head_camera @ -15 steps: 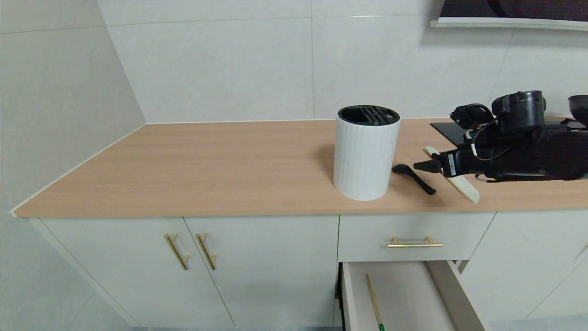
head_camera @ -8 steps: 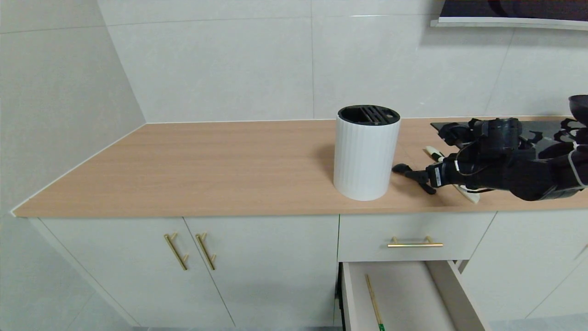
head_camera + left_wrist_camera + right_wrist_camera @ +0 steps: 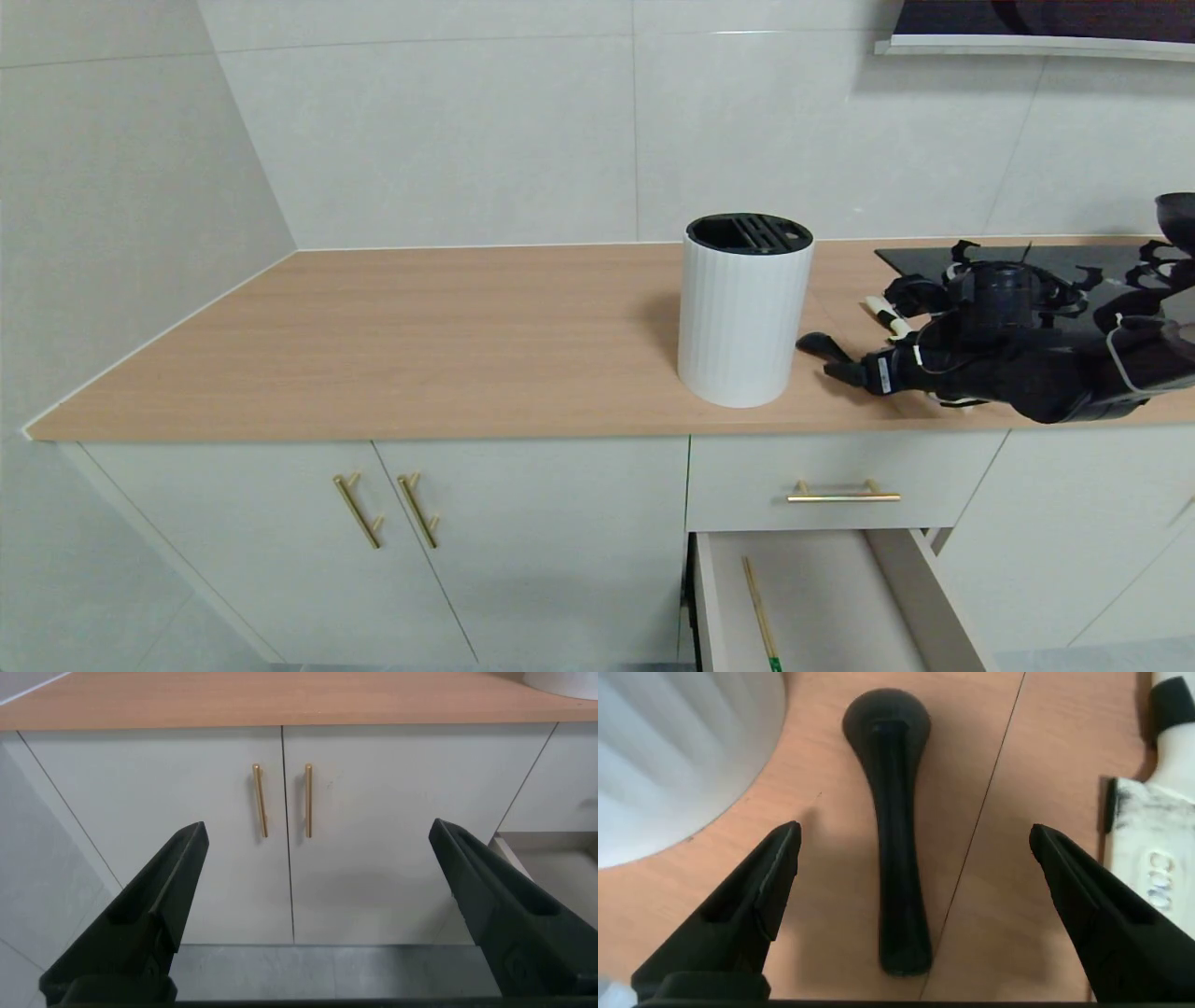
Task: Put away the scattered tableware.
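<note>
A black spoon (image 3: pixel 817 343) lies flat on the wooden counter (image 3: pixel 467 345), just right of the white ribbed utensil holder (image 3: pixel 744 313). My right gripper (image 3: pixel 845 371) hangs low over the spoon's handle, open, with a finger on each side of it. In the right wrist view the spoon (image 3: pixel 892 859) lies lengthwise between the spread fingers of the right gripper (image 3: pixel 913 835), untouched. A white utensil with black marks (image 3: pixel 882 313) lies beside it, partly hidden by the arm; its white part (image 3: pixel 1158 859) shows beyond one finger. My left gripper (image 3: pixel 316 849) is open, facing the cabinet doors.
A drawer (image 3: pixel 896 579) under the counter stands pulled out with chopsticks (image 3: pixel 758 607) inside. A black cooktop (image 3: pixel 1102 257) sits at the counter's right end. The holder (image 3: pixel 673 756) stands close to the spoon. Gold handles (image 3: pixel 262 800) mark the cabinet doors.
My right gripper has dropped from above the white utensil down and to the left, onto the black spoon's handle. The spoon, holder and drawer have not moved.
</note>
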Tool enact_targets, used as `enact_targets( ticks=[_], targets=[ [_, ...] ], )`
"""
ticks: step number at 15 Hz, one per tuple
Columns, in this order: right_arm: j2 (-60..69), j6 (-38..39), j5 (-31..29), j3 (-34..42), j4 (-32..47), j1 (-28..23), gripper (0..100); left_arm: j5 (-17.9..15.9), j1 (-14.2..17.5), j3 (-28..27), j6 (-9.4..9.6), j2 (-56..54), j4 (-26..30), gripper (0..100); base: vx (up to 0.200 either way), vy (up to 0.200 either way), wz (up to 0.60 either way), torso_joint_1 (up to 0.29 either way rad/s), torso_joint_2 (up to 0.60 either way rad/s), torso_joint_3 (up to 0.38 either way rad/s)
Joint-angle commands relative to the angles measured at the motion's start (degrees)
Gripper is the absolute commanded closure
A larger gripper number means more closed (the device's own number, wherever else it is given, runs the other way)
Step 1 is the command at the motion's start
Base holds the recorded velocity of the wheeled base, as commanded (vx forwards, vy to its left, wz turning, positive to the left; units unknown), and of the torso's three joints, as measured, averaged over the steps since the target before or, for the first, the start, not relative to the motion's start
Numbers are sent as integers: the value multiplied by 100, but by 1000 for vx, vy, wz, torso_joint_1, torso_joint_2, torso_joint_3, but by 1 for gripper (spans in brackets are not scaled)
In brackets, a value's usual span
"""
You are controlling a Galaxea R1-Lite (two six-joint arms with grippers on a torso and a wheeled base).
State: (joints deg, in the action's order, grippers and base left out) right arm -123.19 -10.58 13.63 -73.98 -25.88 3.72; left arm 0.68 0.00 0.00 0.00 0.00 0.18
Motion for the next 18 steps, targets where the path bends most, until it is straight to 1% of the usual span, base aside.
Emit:
enact_targets(
  ticks=[1,9,10,18],
  targets=[
    [-144,-5,-9,33,-40,41,0,2,0,0,0,9,-1,0,0,0,0,0,0,0],
    [-215,-5,-45,7,-49,94,0,2,0,0,0,9,-1,0,0,0,0,0,0,0],
    [-215,3,-45,-2,-49,94,100,2,0,0,0,9,-1,0,0,0,0,0,0,0],
    [-259,56,-62,-116,-93,103,100,2,0,0,0,9,-1,0,0,0,0,0,0,0]
  ],
)
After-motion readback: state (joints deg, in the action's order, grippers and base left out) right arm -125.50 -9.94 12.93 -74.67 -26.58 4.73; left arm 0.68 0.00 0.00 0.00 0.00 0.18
